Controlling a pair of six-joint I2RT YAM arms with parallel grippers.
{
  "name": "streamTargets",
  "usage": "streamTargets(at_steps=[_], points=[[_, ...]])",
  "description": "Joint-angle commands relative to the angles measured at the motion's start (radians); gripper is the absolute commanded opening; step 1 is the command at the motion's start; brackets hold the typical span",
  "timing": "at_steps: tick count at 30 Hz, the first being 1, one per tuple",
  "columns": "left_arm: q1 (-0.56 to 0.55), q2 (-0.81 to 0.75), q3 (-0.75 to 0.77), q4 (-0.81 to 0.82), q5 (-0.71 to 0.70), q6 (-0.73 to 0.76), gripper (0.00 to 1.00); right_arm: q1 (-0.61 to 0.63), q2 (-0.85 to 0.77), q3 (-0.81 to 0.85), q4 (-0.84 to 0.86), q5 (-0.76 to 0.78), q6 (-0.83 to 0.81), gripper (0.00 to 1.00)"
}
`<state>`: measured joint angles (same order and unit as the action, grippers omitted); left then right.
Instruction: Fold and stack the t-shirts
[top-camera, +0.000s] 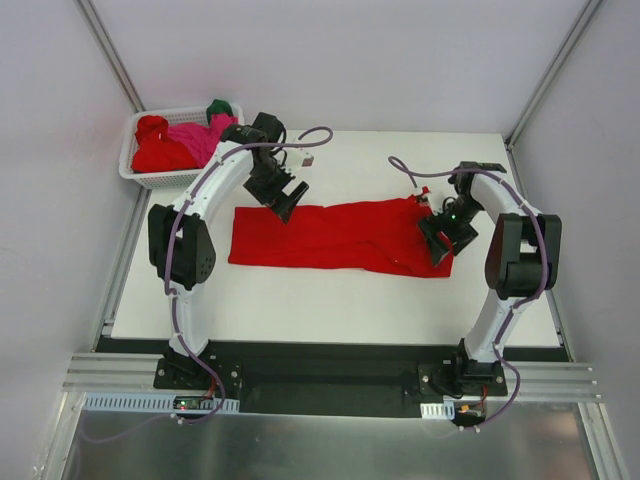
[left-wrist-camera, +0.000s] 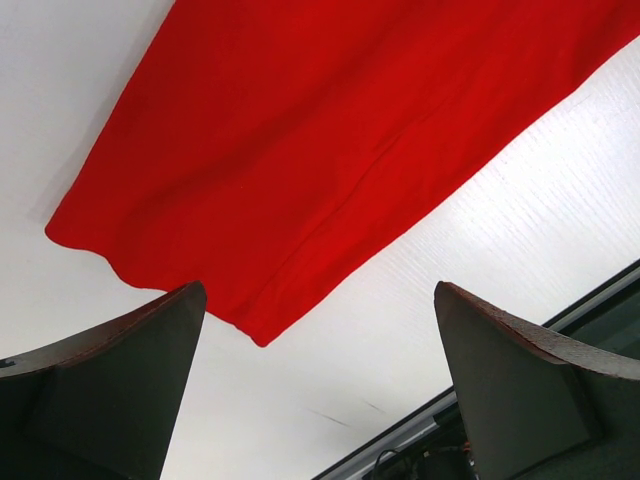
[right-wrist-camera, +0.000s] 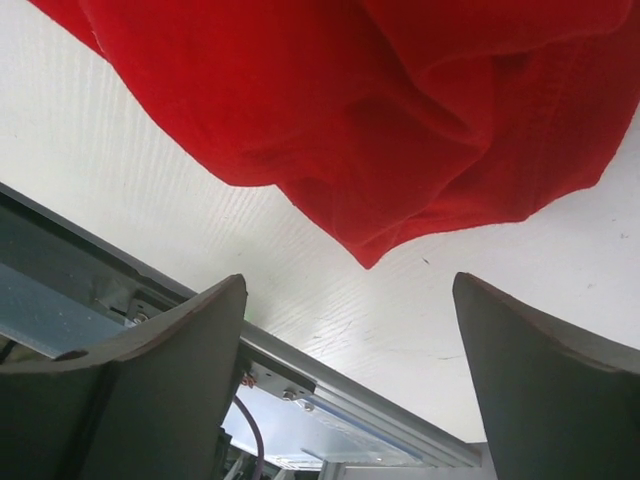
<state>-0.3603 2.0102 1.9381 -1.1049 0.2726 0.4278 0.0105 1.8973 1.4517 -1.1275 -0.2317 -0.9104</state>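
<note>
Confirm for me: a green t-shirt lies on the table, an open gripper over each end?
The t-shirt is red, not green; the top external view shows it. It lies on the table, left gripper and right gripper open over its ends.

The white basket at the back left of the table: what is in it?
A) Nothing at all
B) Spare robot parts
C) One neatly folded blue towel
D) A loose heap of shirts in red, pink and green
D: the basket holds a crumpled heap of t-shirts, red and pink with a bit of dark green at the top.

A white table bears one red t-shirt, spread flat.
</note>
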Motion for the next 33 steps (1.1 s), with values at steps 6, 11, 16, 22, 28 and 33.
streamTargets(at_steps=[6, 11, 16, 22, 28, 33], points=[[-0.017, -0.008, -0.001, -0.030, -0.004, 0.023, 0.99, -0.009, 0.023, 0.044, -0.015, -0.058, 0.004, 0.47], [-0.023, -0.008, -0.002, -0.029, -0.015, 0.028, 0.99, -0.007, 0.042, 0.035, -0.008, -0.049, 0.005, 0.47], [-0.029, -0.007, -0.002, -0.030, -0.027, 0.032, 0.99, -0.009, 0.062, 0.033, 0.018, -0.032, 0.013, 0.47], [-0.039, -0.007, -0.008, -0.030, -0.044, 0.035, 0.99, -0.001, 0.072, 0.016, 0.072, 0.005, 0.039, 0.46], [-0.046, -0.007, -0.011, -0.032, -0.059, 0.042, 0.99, 0.026, 0.085, 0.012, 0.095, 0.026, 0.054, 0.37], [-0.049, -0.008, -0.013, -0.032, -0.067, 0.045, 0.99, 0.049, 0.091, 0.003, 0.095, 0.025, 0.054, 0.28]])
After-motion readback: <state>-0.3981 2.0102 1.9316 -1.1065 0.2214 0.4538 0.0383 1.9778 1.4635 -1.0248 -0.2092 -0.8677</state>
